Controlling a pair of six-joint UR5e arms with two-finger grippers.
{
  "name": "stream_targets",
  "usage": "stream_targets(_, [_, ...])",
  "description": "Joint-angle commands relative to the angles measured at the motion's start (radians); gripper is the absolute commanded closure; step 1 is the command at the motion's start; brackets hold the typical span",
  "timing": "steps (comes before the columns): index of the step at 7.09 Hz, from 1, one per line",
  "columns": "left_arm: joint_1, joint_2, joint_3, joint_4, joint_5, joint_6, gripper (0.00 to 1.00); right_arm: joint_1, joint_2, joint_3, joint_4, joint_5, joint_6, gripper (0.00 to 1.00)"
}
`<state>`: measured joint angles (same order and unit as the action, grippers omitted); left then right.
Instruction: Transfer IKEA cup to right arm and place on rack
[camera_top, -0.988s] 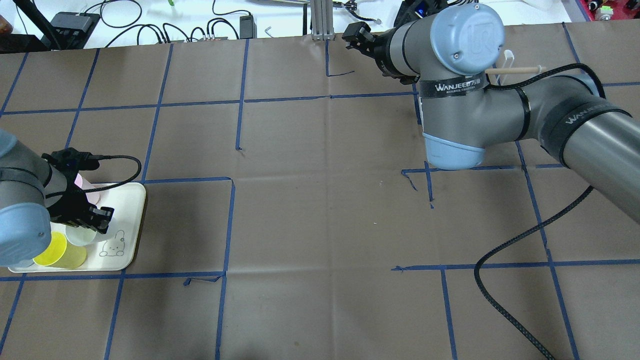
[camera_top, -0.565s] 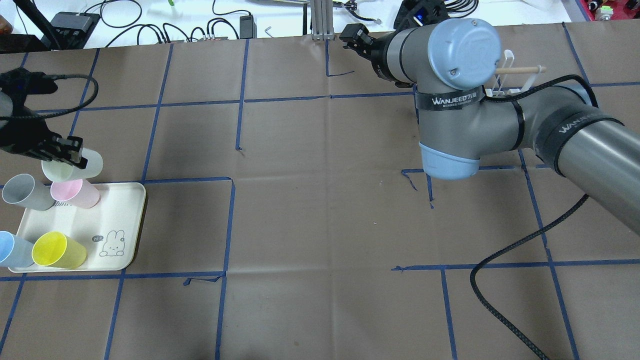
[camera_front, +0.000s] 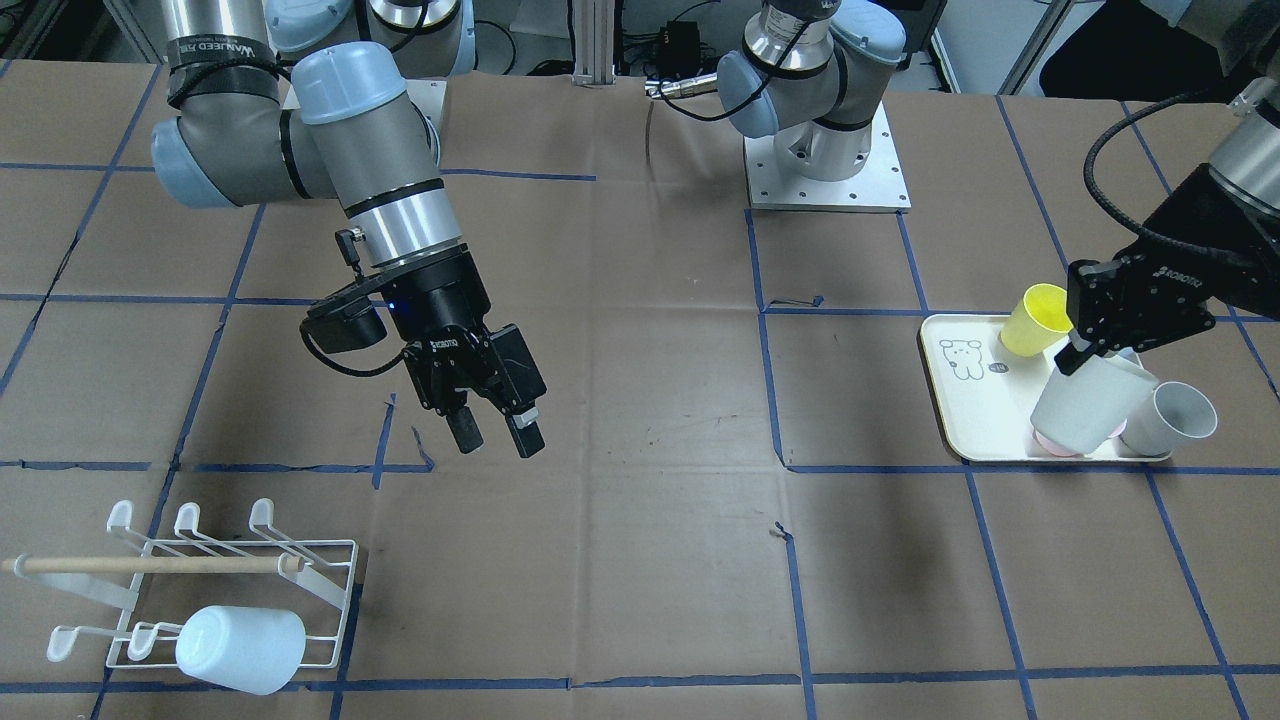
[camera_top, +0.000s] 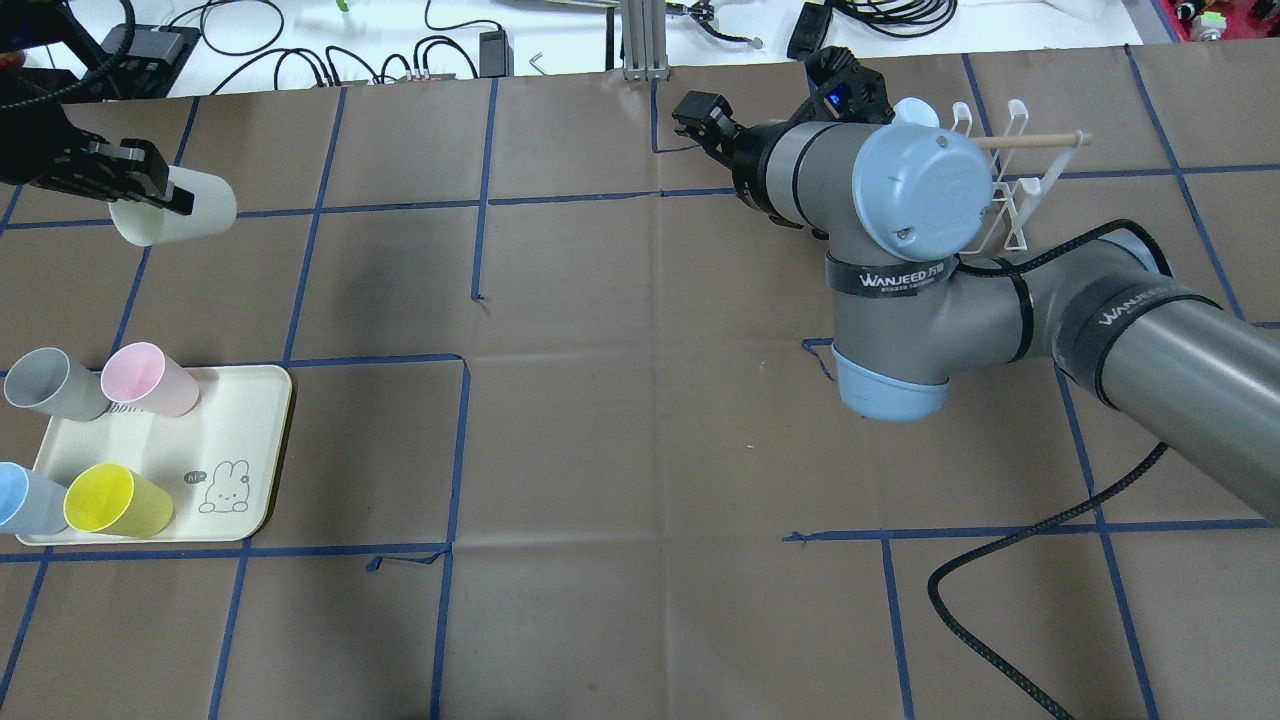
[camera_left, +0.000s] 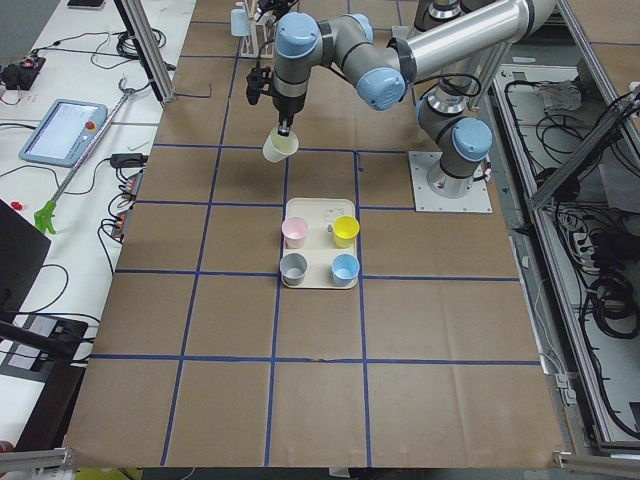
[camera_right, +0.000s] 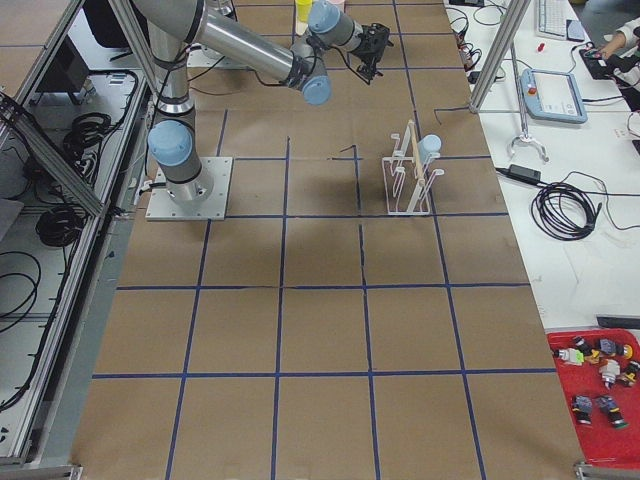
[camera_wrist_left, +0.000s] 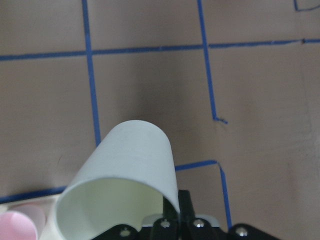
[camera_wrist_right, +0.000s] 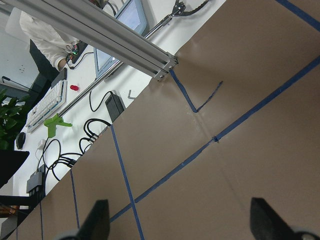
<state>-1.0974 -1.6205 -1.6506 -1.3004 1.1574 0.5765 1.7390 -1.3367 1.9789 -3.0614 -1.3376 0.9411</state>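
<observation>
**Front-facing:** Shows the left end effector (camera_front: 1090, 352) clamped on the rim of the pale IKEA cup (camera_front: 1085, 405), which is tilted and lies, in this view, over the cream tray (camera_front: 955, 400). Shows the right end effector (camera_front: 497, 438) with fingers apart and empty over the middle of the desk (camera_front: 650, 560), well apart from that cup. Finds one whitish cup (camera_front: 240, 648) already on the rack (camera_front: 330, 560). Reads "ROBOTIQ" on the left end effector and "WANJEED" on the strap (camera_front: 210, 50) of the right arm (camera_front: 380, 130).

**Overhead:** Puts the carried cup beyond the tray, toward the desk's far left. Counts a grey cup (camera_top: 50, 383), pink cup (camera_top: 150, 380), blue cup (camera_top: 25, 498) and yellow cup (camera_top: 115, 500) on or at the tray. Reads "WANJEED" twice in white. Cannot read the tiny bubble beside the drawn bunny (camera_top: 228, 487).

**Left side:** Shows the cup hanging clear of the desk, past the tray.

**Right side:** Shows the rack bearing a single cup.

**Left wrist:** Looks into the cup's mouth, pinched at the rim.

**Right wrist:** Shows two fingertips (camera_wrist_right: 100, 222) wide apart, with only desk between them.

**Progress:** Judged picked up and on its way to the hand-over. Leaves the transfer and the racking still to do.
</observation>
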Motion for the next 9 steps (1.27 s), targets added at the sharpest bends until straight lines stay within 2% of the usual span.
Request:
stream_targets(1, [-0.002, -0.038, -0.040, 0.203, -0.263, 0.002, 1.00, -0.007, -0.022, 0.046, -0.025, 0.005, 0.038, 0.00])
stream_targets(3, [-0.027, -0.039, -0.163, 0.464, -0.446, 0.040, 1.00, -0.010, -0.036, 0.075, -0.031, 0.020, 0.044, 0.00])
stream_targets(5, [-0.032, -0.061, -0.309, 0.759, -0.562, 0.042, 1.00, -0.012, -0.036, 0.078, -0.030, 0.026, 0.045, 0.00])
stream_targets(6, [-0.035, -0.134, -0.328, 0.906, -0.641, 0.043, 1.00, -0.012, -0.035, 0.080, -0.031, 0.026, 0.047, 0.00])
stream_targets(7, [-0.060, -0.210, -0.331, 1.038, -0.680, 0.045, 1.00, -0.012, -0.033, 0.080, -0.031, 0.028, 0.068, 0.00])
stream_targets(9, [-0.107, -0.286, -0.342, 1.208, -0.752, 0.049, 1.00, -0.012, -0.032, 0.081, -0.031, 0.032, 0.120, 0.00])
